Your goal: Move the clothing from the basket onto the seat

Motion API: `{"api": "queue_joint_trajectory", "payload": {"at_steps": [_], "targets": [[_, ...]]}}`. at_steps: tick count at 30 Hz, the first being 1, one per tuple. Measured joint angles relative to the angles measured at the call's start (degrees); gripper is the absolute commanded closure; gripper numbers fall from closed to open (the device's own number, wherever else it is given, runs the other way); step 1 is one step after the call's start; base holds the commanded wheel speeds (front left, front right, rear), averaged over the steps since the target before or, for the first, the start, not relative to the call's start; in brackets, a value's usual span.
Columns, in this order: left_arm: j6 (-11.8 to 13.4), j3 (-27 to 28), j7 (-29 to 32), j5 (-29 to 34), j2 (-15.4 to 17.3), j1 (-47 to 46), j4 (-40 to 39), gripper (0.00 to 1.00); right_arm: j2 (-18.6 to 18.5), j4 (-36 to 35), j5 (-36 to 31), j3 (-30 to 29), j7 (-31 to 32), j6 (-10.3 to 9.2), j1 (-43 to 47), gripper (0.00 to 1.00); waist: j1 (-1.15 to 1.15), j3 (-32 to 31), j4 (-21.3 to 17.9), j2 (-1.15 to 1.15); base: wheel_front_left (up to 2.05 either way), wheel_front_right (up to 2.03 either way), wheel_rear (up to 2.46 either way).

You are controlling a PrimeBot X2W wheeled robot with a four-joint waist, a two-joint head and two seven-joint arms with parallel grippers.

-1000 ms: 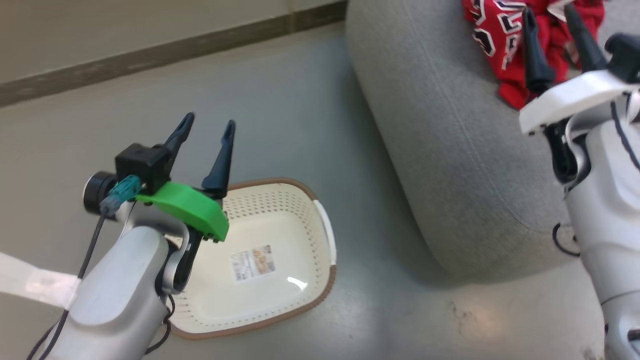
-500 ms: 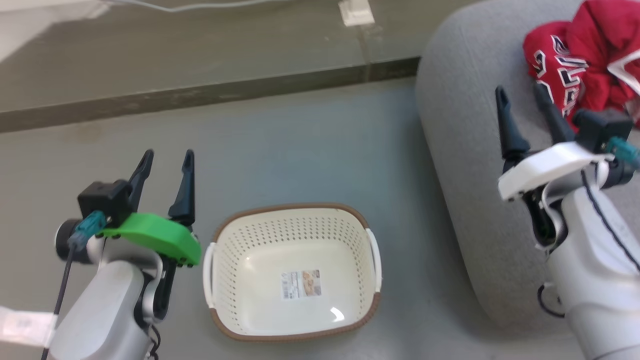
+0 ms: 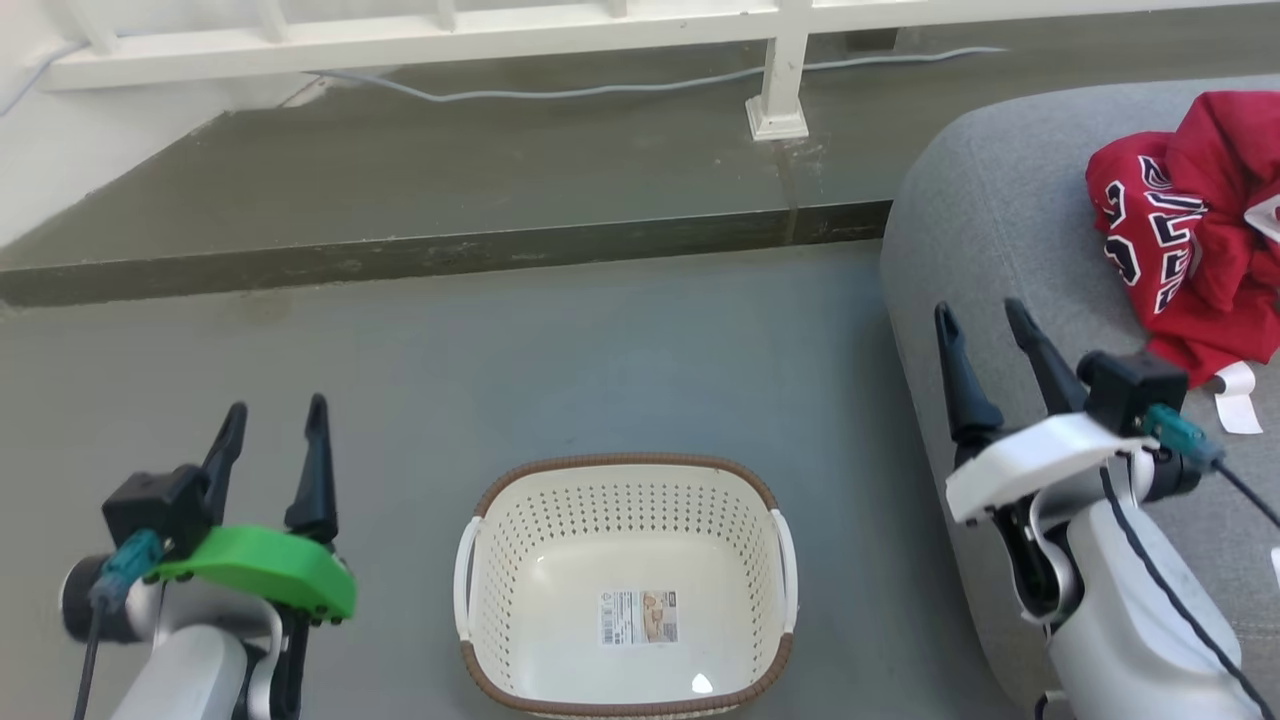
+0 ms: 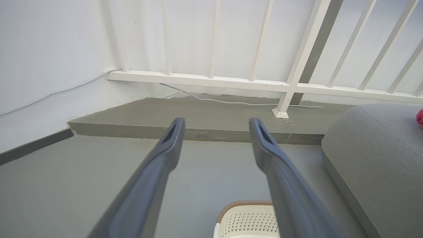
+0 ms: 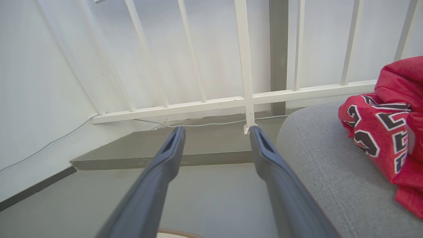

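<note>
The red clothing (image 3: pixel 1195 260) lies bunched on the grey seat (image 3: pixel 1000 250) at the right, its black numerals showing; the right wrist view has the clothing (image 5: pixel 386 132) on the seat (image 5: pixel 324 172) too. The cream basket (image 3: pixel 480 560) with a brown rim stands on the floor at the bottom centre, holding just a label sticker. My left gripper (image 3: pixel 275 420) is open to the left of the basket with nothing between its fingers. My right gripper (image 3: pixel 985 320) is open over the seat's left edge, left of the clothing and apart from it.
A raised floor step (image 3: pixel 450 250) runs across behind the basket, with a white railing (image 3: pixel 780 90) and a cable (image 3: pixel 600 90) on it. A white wall (image 4: pixel 49 66) closes the left side. Small white paper scraps (image 3: pixel 1238 400) lie on the seat near the clothing.
The camera has swung and lifted, so the whole picture shifted: the basket now sits centred and the railing has come into view. Both grippers stay open and empty.
</note>
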Motion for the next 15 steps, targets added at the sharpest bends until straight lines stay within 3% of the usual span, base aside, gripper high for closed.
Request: {"api": "queue_joint_trajectory", "payload": {"at_steps": [15], "targets": [[0.4, 3.9, 0.0, 2.1, -1.1, 8.1, -3.8, 0.0, 0.5, -6.2, 0.0, -1.3, 0.0, -2.6, 9.4, 0.0, 0.0, -1.6, -0.8, 0.0, 0.0, 0.0, 0.0]]}}
